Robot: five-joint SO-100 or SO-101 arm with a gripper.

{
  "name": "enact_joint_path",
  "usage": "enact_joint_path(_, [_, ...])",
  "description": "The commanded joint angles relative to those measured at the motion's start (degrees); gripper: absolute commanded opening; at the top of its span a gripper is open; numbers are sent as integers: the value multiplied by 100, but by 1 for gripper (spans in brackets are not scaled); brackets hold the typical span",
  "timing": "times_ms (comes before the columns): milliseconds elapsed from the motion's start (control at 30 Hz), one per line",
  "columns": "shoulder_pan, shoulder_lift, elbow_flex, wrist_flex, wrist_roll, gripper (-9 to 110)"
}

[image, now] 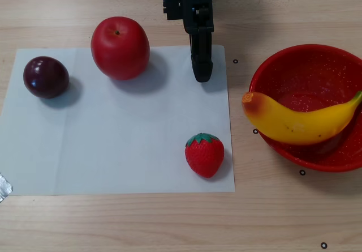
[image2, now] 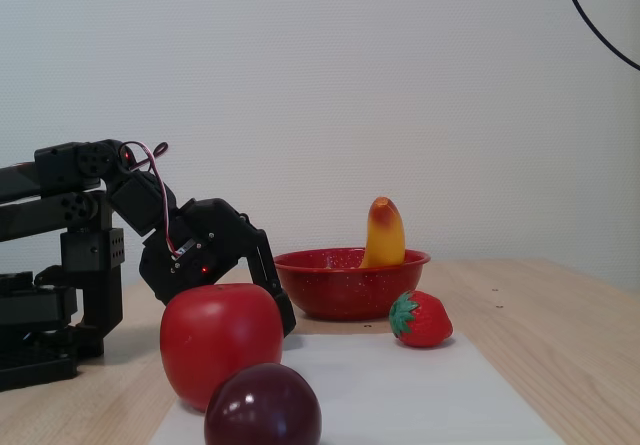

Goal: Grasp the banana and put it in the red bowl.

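Observation:
The yellow banana (image: 300, 123) lies in the red bowl (image: 317, 71) at the right of the other view, its orange end sticking out over the left rim. In the fixed view the banana (image2: 384, 235) rises above the bowl's rim (image2: 350, 261). My black gripper (image: 202, 73) points down onto the top edge of the white paper, left of the bowl and right of the apple. Its jaws are together and hold nothing. In the fixed view the gripper (image2: 283, 320) is low, partly behind the apple.
A white paper sheet (image: 113, 139) lies on the wooden table. On it sit a red apple (image: 120, 47), a dark purple plum (image: 46, 77) and a red strawberry (image: 205, 154). The arm's base (image2: 50, 285) stands at the left in the fixed view.

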Motion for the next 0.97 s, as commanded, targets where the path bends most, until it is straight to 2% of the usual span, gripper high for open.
enact_joint_path(0, [0,18,26,105,35,0])
enact_joint_path(933, [-18,18,26,114,-9,0])
